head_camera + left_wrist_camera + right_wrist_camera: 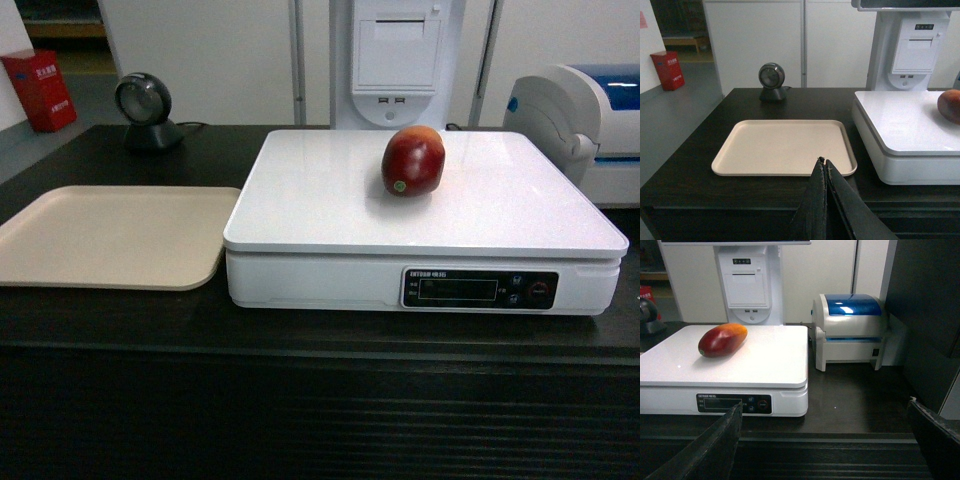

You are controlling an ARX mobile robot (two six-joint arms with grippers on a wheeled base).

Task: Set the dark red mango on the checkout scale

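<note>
From the head view you see the dark red mango (413,160) lying on the glossy top of the scale (330,200), toward its back and right of centre, nothing gripping it. The scale sits on the checkout (300,400), its black display panel (479,289) facing you. Just to its left lies the beige tray (115,235); behind that stands a round barcode scanner (146,110). A white-and-blue printer (590,125) sits at the right, and a red box (40,90) stands on the floor far left. Neither arm shows here.

In your left wrist view, the left gripper (823,200) has its dark fingers pressed together, holding nothing, hovering over the counter's near edge in front of the tray. The mango just shows at the right edge, on the scale.

In your right wrist view, the right gripper (825,440) is spread wide, one finger (715,445) low left and the other low right, empty, in front of the scale. The mango rests on the scale top, orange end toward the back right, printer beside the scale.
</note>
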